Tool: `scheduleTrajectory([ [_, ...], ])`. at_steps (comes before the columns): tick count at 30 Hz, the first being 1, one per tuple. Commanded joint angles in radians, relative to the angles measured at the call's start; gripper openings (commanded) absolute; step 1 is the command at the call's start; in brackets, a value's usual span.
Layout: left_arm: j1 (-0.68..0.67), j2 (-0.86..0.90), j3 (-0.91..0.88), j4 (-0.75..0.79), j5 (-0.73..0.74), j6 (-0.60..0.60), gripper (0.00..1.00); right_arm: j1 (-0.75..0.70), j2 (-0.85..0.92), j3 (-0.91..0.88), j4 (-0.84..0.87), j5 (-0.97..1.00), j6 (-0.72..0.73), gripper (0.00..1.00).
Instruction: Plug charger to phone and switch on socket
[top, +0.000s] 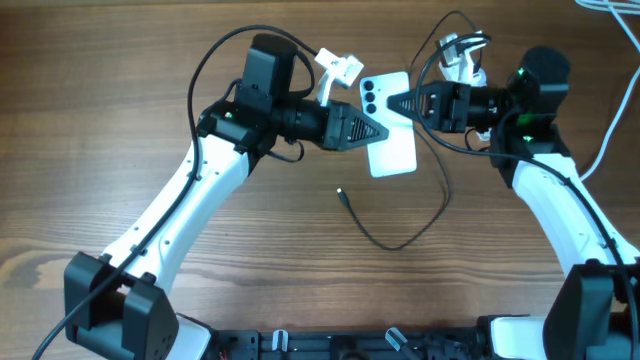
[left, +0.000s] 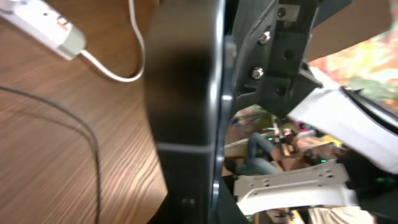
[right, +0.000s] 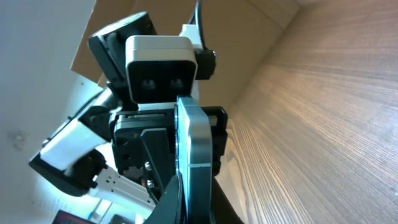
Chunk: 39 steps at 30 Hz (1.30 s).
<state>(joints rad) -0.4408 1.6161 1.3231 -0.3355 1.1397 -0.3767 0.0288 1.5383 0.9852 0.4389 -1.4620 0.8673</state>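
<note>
Standing by the brown wooden table (top: 300, 285), I am watching both arms meeting over the middle of it. Between them they are holding the slim rectangular phone (top: 393, 140), which is showing its pale white back and three small dark lenses to the ceiling.

The left gripper (top: 383, 130) is reaching in from the left, and its black jaws are clenched on the phone's left long edge. The right gripper (top: 393, 103) is coming in from the right, nearer the lens end, and its jaws are clamping the phone too. In the right wrist view the phone is rising edge-on from between those fingers, and the left arm's white wrist camera (right: 157, 74) is facing it from just behind. The phone is lifted well clear of the wood.

The charger (top: 400, 244), a long thin black cable, is lying in a loose loop on the table in front of the phone. Its small plug tip is sitting free on the wood, near the phone's lower end but apart from it and plugged into nothing.

The socket (left: 46, 25), a small white oblong power strip with red marks, is showing in a corner of the left wrist view. Its thick white cord (left: 106, 70) is curling away across the wood beside a strand of the thin black cable.
</note>
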Motion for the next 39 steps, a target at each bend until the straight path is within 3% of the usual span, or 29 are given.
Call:
scheduleTrajectory([
  [1, -0.05, -0.023, 0.05, 0.108, 0.166, -0.064, 0.04, 0.069, 0.029, -0.038, -0.027, 0.04, 0.025, 0.07],
  [3, -0.05, -0.023, 0.05, 0.108, 0.166, -0.08, 0.04, 0.069, 0.029, -0.038, -0.03, 0.039, 0.025, 0.36],
  [8, -0.037, -0.023, 0.05, 0.095, 0.079, -0.08, 0.04, 0.069, 0.029, -0.038, -0.035, -0.005, 0.024, 0.45],
  [12, -0.037, -0.023, 0.05, 0.039, 0.056, -0.079, 0.04, 0.069, 0.029, -0.038, -0.035, 0.006, 0.027, 0.09],
  [13, -0.041, -0.023, 0.05, 0.023, 0.056, -0.072, 0.04, 0.069, 0.029, -0.038, -0.035, 0.018, 0.027, 0.04],
  [14, -0.046, -0.023, 0.05, 0.014, 0.056, -0.072, 0.05, 0.069, 0.029, -0.038, -0.035, 0.033, 0.034, 0.04],
  [16, -0.05, -0.023, 0.05, 0.019, 0.055, -0.073, 0.35, 0.069, 0.029, -0.038, -0.035, 0.053, 0.053, 0.04],
  [17, -0.05, -0.023, 0.05, 0.028, 0.056, -0.073, 0.42, 0.069, 0.029, -0.038, -0.032, 0.061, 0.055, 0.04],
  [20, -0.043, -0.023, 0.05, 0.055, 0.056, -0.113, 0.46, 0.069, 0.029, -0.038, -0.031, 0.096, 0.079, 0.04],
  [25, -0.043, -0.023, 0.05, 0.163, 0.057, -0.225, 0.45, 0.069, 0.029, -0.038, 0.013, 0.167, 0.135, 0.04],
  [31, -0.043, -0.023, 0.05, 0.208, 0.06, -0.251, 0.45, 0.082, 0.029, -0.038, 0.319, 0.236, 0.346, 0.04],
  [34, -0.043, -0.023, 0.05, 0.321, 0.08, -0.374, 0.38, 0.117, 0.029, -0.038, 0.372, 0.315, 0.367, 0.04],
  [37, -0.043, -0.023, 0.05, 0.362, 0.111, -0.398, 0.25, 0.129, 0.029, -0.038, 0.373, 0.326, 0.358, 0.04],
  [39, -0.043, -0.023, 0.05, 0.362, 0.141, -0.398, 0.21, 0.126, 0.029, -0.038, 0.372, 0.331, 0.328, 0.04],
])
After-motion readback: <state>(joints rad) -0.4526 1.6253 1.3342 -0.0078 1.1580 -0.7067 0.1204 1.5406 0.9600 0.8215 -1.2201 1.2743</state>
